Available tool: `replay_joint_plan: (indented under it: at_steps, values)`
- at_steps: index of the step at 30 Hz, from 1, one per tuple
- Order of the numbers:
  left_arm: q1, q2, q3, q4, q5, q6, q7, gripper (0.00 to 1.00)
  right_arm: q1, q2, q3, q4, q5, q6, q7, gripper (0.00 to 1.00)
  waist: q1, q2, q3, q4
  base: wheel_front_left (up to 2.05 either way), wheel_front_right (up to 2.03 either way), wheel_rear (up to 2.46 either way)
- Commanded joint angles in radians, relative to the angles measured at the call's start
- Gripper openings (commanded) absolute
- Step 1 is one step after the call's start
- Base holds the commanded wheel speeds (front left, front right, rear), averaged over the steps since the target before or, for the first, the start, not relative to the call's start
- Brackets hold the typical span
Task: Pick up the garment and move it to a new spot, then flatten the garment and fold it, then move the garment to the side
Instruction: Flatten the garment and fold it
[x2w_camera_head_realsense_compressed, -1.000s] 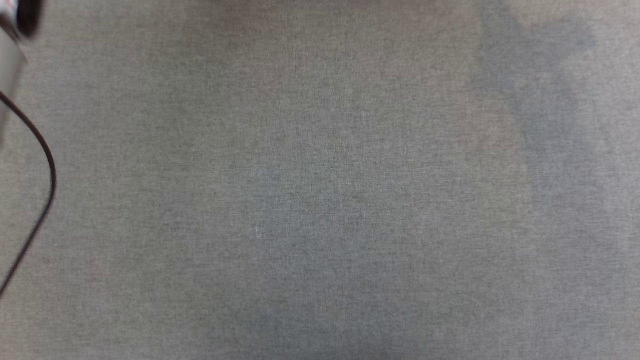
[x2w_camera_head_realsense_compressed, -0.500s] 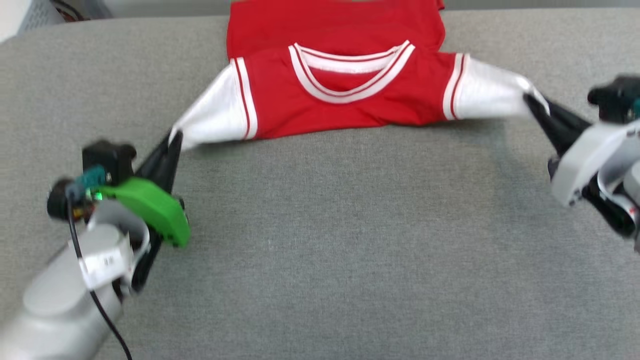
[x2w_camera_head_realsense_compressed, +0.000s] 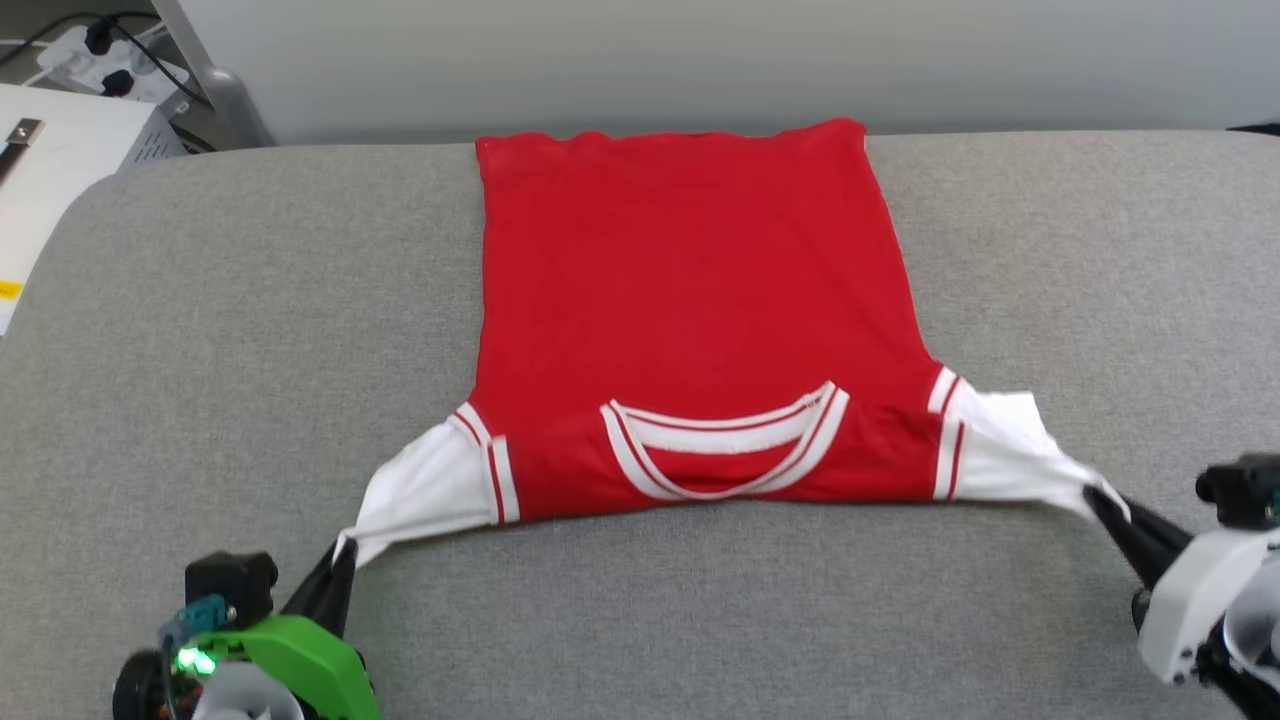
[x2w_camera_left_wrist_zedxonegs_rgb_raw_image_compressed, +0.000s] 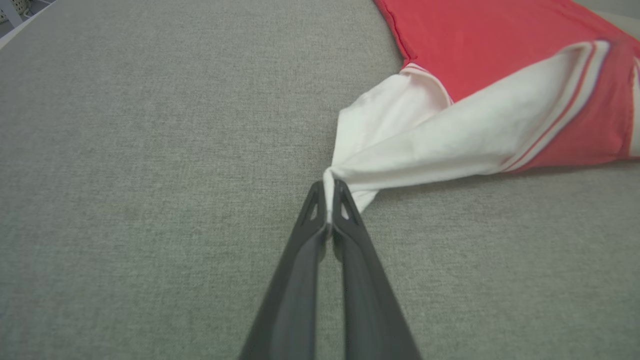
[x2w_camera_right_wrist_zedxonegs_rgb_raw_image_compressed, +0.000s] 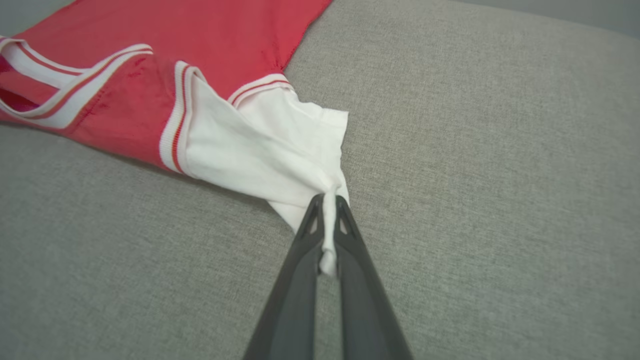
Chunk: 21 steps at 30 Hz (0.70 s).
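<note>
1. Here, the left end effector (x2w_camera_left_wrist_zedxonegs_rgb_raw_image_compressed: 327, 189) is pressed together on the tip of the white left sleeve (x2w_camera_head_realsense_compressed: 420, 495), pinching the cloth to a point between its dark fingers.
2. Likewise, the right end effector (x2w_camera_right_wrist_zedxonegs_rgb_raw_image_compressed: 327, 202) pinches the tip of the right sleeve (x2w_camera_head_realsense_compressed: 1005, 450), with a tuft of white cloth caught between its fingers.
3. Both sleeves are drawn outward and toward the robot, probably so that pulling from two sides takes the slack out of the shoulders.
4. The garment (x2w_camera_head_realsense_compressed: 690, 280) lies spread on the grey tabletop (x2w_camera_head_realsense_compressed: 200, 300), with its striped collar (x2w_camera_head_realsense_compressed: 725, 450) nearest the robot and its hem at the far edge. The red body looks smooth, while the near edge sits slightly raised, a shadow beneath it.
5. This looks like the flattening step, and no fold appears to have been started yet.
</note>
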Motion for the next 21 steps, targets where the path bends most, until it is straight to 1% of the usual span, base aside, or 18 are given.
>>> replay_joint_plan:
  at_steps: [1,7,9,15,16,18,21]
  values:
    - [0.036,-0.013,0.019,0.001,0.003,0.009,-0.006,0.00,0.042,-0.002,-0.015,0.000,0.008,-0.001,-0.007,0.00,0.0001,0.0000,-0.015,0.003,0.00,0.00,0.00]
    - [0.130,-0.062,0.093,-0.016,0.036,0.014,-0.006,0.00,0.189,0.002,-0.106,0.000,0.006,-0.001,-0.013,0.00,0.0001,0.0000,-0.027,0.010,0.00,0.00,0.00]
    - [0.172,-0.076,0.128,-0.027,0.058,0.012,-0.006,0.00,0.258,0.008,-0.155,-0.005,-0.001,-0.001,-0.014,0.00,0.0001,0.0000,-0.030,0.015,0.00,0.00,0.00]
    - [0.200,-0.094,0.166,-0.049,0.107,0.002,-0.006,0.00,0.325,0.027,-0.225,-0.037,-0.031,-0.001,0.006,0.00,0.0001,0.0000,-0.027,0.018,0.00,0.00,0.00]
    - [0.199,-0.096,0.170,-0.055,0.117,0.000,-0.006,0.00,0.326,0.031,-0.241,-0.044,-0.038,-0.001,0.014,0.22,0.0001,0.0000,-0.026,0.018,0.00,0.00,0.00]
    - [0.193,-0.102,0.178,-0.069,0.137,-0.001,-0.006,0.00,0.325,0.035,-0.269,-0.061,-0.053,-0.001,0.029,1.00,0.0001,0.0000,-0.026,0.020,0.00,0.00,0.00]
    - [0.187,-0.113,0.187,-0.099,0.168,0.003,-0.006,0.00,0.316,0.024,-0.327,-0.097,-0.090,-0.001,0.040,1.00,0.0001,0.0000,-0.027,0.026,0.00,0.00,0.00]
